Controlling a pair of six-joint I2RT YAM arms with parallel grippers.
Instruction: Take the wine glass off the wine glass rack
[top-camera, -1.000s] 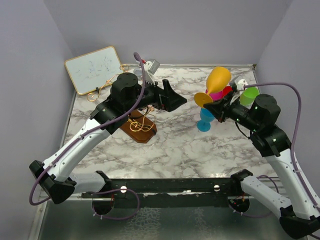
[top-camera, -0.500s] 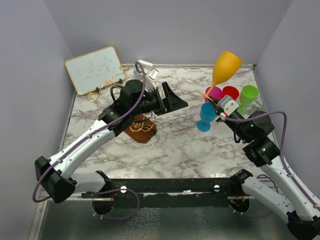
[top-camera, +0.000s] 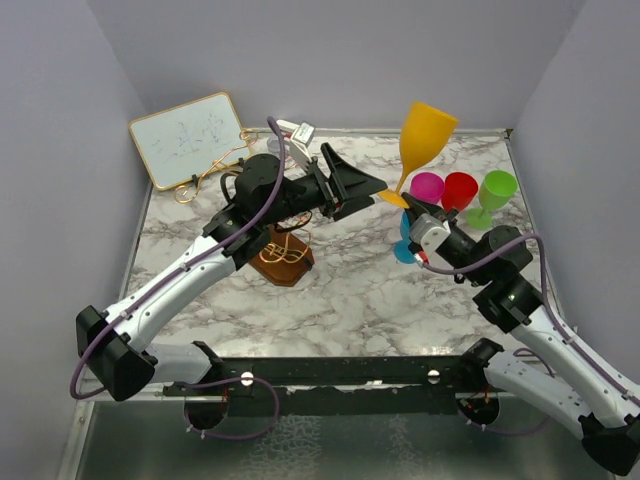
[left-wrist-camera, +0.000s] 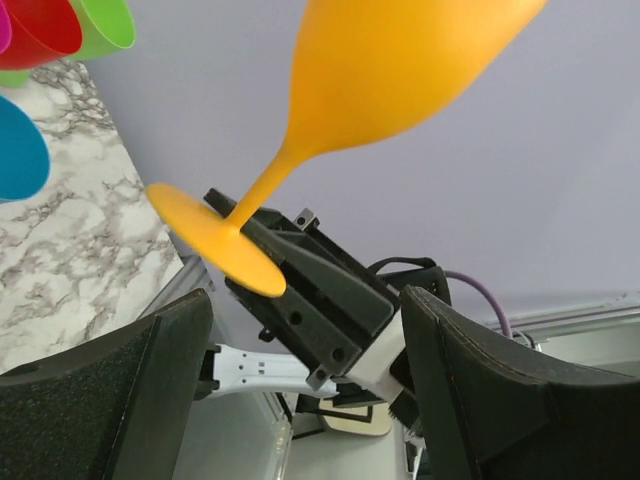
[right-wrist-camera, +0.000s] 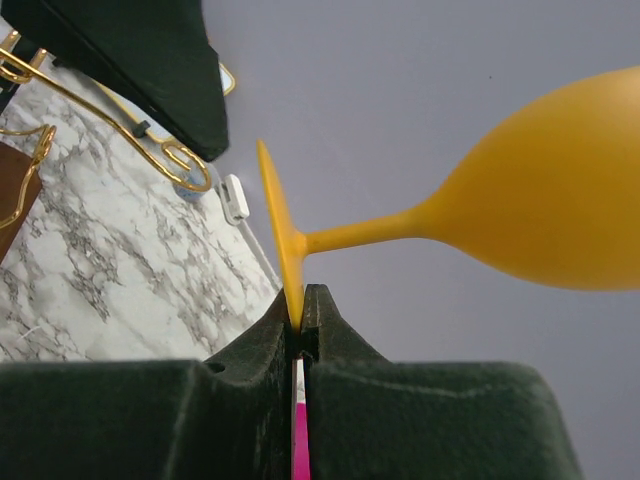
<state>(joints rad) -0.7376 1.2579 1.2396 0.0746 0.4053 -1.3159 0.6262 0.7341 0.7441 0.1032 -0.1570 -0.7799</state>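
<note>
The orange wine glass stands upright in the air over the table's middle back, clear of the wine glass rack. My right gripper is shut on the rim of its foot, with the bowl out to the right. My left gripper is open, its tips just left of the foot. In the left wrist view the foot lies ahead between the spread fingers. The copper-gold rack on its brown base stands under the left arm, and one curled hook shows in the right wrist view.
Pink, red, green and blue glasses stand at the back right, beside the right arm. A whiteboard leans at the back left. A small white box lies near the back wall.
The right gripper has swung the orange glass from tilted to upright and carried it left. The left gripper has moved right, up to the glass's foot.
</note>
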